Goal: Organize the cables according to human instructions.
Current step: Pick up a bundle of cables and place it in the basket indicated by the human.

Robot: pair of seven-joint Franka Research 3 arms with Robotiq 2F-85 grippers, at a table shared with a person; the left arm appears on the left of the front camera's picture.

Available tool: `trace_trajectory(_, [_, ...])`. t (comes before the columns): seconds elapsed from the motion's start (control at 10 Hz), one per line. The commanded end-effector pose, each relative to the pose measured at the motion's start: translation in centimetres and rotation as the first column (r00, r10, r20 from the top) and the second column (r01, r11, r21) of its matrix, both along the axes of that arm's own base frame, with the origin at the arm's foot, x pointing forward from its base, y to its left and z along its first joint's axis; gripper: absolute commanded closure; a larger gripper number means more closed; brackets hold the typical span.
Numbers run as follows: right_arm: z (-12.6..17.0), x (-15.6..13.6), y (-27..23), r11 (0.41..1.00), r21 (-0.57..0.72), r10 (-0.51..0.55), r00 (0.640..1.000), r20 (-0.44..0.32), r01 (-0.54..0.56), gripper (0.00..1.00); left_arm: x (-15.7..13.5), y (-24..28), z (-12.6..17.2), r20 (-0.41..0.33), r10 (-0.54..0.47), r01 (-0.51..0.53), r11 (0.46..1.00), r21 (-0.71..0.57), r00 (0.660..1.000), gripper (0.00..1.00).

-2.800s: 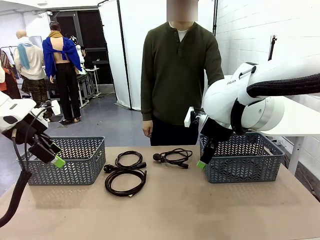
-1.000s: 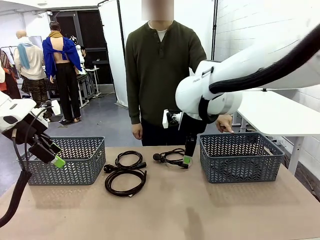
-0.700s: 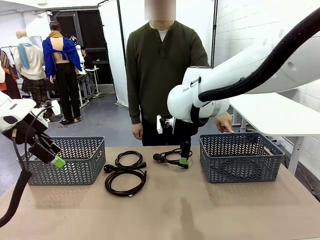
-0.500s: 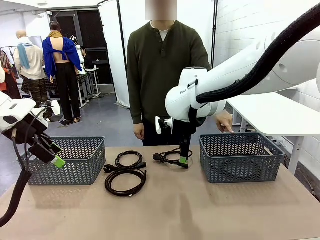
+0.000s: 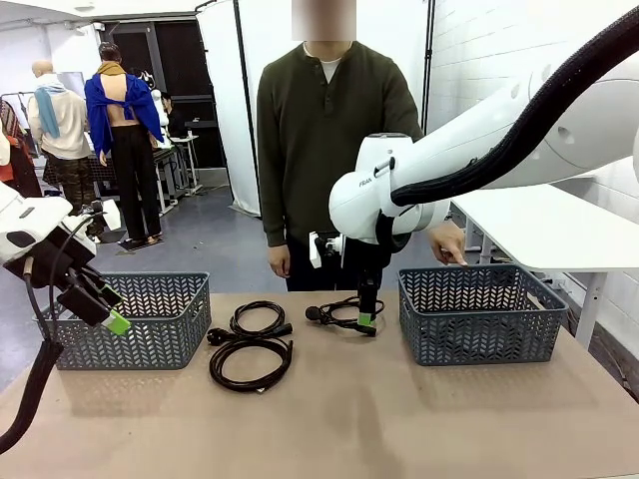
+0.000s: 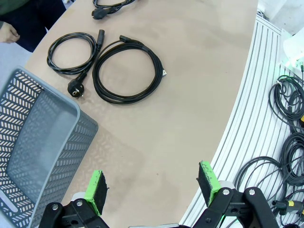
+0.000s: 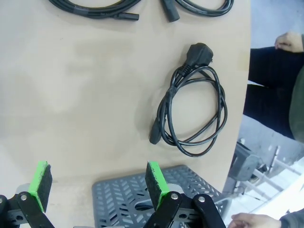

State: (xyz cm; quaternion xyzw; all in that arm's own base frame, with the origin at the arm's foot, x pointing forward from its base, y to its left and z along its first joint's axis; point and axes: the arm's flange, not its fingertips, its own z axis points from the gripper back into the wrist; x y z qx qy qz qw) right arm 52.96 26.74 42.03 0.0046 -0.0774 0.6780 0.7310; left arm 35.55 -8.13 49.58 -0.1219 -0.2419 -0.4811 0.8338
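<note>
- right end effector [image 5: 366, 320]: fingers apart, empty; close to plugged cable [image 5: 339, 313] near table [image 5: 399, 419] far edge, beside right basket [image 5: 481, 329]
- left end effector [image 6: 152, 187]: fingers apart, empty; by left basket [image 5: 150, 329]
- small coil [image 5: 258, 319], large coil [image 5: 250, 363]: mid-table, side by side
- person's hand [image 5: 448, 243]: right basket's far rim

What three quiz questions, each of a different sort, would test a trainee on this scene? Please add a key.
1. How many coiled cables lie on the table between the left basket and the right basket?
2. True or false: the person's hand is at the left basket.
3. The right arm has open jaws. They are nearest to: A the left basket; B the cable beside the right basket; C the near edge of the table.

Key
1. Three.
2. False. It is at the right basket.
3. B.
</note>
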Motion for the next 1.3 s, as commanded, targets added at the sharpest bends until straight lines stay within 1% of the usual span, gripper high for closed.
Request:
trace_trajectory(0.0, [-0.1,0.0,-0.2,1.0,0.004,-0.002,1.0,0.008,0.002,0.0,0.1,0.2,0.0,-0.008,-0.01,0.01,1.0,-0.018,1.0,0.0])
trace_trajectory(0.4, [0.0,0.0,-0.1,1.0,0.0,-0.001,1.0,0.0,0.001,0.0,0.1,0.2,0.0,-0.008,-0.01,0.01,1.0,-0.018,1.0,0.0])
trace_trajectory(0.6, [0.2,1.9,0.9,0.999,-0.038,-0.001,1.0,0.001,0.001,0.0,0.1,0.2,0.0,-0.008,-0.01,0.01,1.0,-0.018,1.0,0.0])
trace_trajectory(0.9, [-0.4,5.3,2.8,0.995,-0.086,-0.038,0.999,0.022,0.04,0.0,0.1,0.2,0.0,-0.008,-0.01,0.01,1.0,-0.018,1.0,0.0])
trace_trajectory(1.2, [-1.8,8.0,4.2,0.99,-0.084,-0.113,0.994,-0.007,0.112,0.0,0.1,0.2,0.0,-0.008,-0.01,0.01,1.0,-0.018,1.0,0.0])
